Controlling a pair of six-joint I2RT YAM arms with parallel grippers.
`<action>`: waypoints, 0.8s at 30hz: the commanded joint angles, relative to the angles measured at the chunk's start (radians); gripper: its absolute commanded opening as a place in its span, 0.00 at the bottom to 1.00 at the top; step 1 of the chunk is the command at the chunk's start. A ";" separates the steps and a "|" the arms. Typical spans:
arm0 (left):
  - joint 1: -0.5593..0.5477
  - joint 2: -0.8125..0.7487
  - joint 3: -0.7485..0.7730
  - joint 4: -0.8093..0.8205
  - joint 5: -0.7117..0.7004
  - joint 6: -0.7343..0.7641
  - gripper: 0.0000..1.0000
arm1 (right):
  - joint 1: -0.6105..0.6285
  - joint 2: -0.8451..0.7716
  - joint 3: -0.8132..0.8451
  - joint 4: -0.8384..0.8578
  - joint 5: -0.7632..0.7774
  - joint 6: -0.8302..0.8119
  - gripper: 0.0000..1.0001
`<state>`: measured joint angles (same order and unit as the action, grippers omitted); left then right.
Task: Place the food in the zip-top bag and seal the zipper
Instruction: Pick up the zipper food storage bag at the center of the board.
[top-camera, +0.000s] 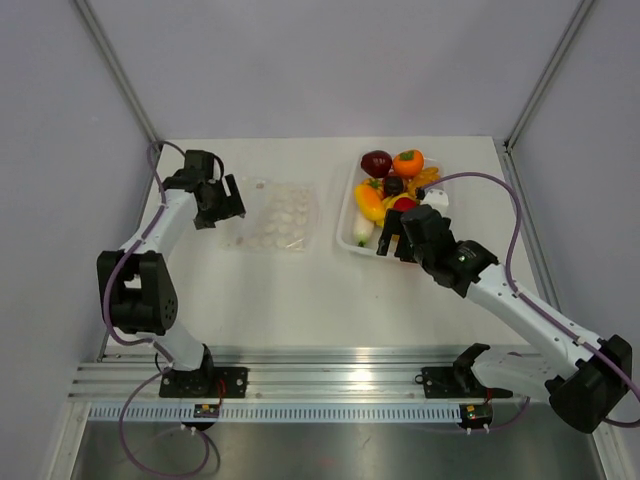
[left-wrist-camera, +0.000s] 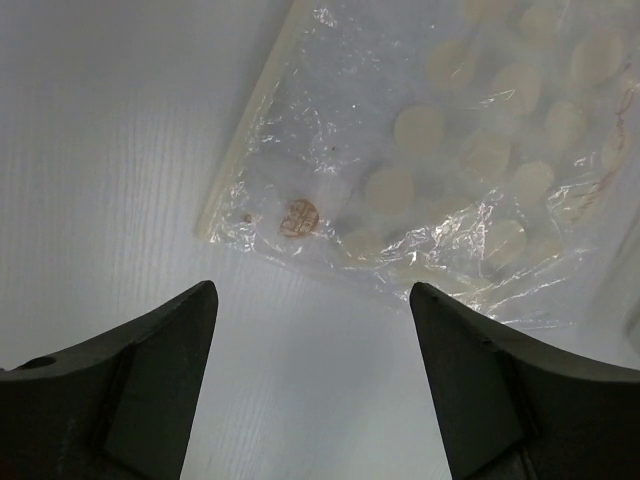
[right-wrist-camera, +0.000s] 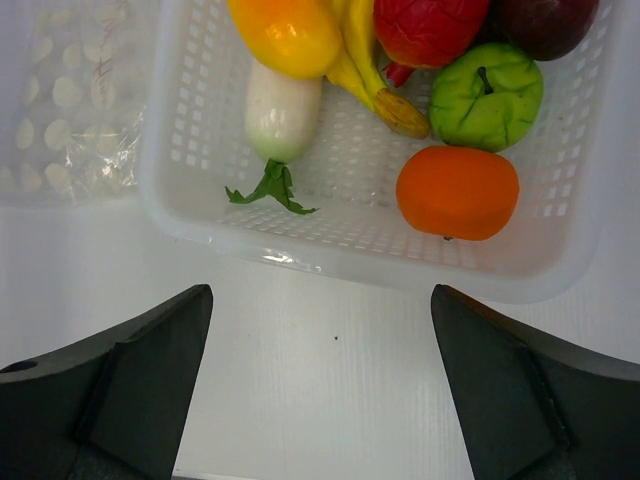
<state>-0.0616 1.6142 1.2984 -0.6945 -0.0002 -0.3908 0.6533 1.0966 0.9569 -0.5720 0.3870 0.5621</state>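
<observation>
The zip-top bag (top-camera: 275, 215) lies flat on the table left of centre, see-through with white blotches and nothing in it. Its zipper (left-wrist-camera: 245, 130) shows as a pale strip along the bag's (left-wrist-camera: 450, 150) left edge. My left gripper (top-camera: 232, 210) hovers at that edge, open, with bare table between its fingers (left-wrist-camera: 312, 290). The food (top-camera: 395, 185) sits in a white basket (top-camera: 345, 228): an orange fruit (right-wrist-camera: 457, 192), green apple (right-wrist-camera: 487, 95), white radish (right-wrist-camera: 283, 115), banana (right-wrist-camera: 375, 85) and red piece (right-wrist-camera: 430, 28). My right gripper (top-camera: 390, 240) is open just before the basket's near rim (right-wrist-camera: 330, 260).
The bag's corner (right-wrist-camera: 70, 110) lies close to the basket's left side. Grey walls enclose the table on three sides. An aluminium rail (top-camera: 330, 375) carrying both arm bases runs along the near edge.
</observation>
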 joint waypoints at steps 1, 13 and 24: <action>-0.007 0.114 0.104 0.003 0.097 0.026 0.79 | -0.001 0.014 0.013 0.057 -0.046 0.021 0.99; 0.016 0.366 0.302 0.012 0.031 0.072 0.73 | 0.000 0.028 0.009 0.021 -0.079 0.071 0.99; 0.048 0.527 0.386 0.052 0.074 0.121 0.75 | 0.000 0.031 -0.004 -0.003 -0.069 0.108 1.00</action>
<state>-0.0319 2.1124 1.6432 -0.6777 0.0494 -0.3016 0.6533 1.1347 0.9569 -0.5735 0.3199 0.6415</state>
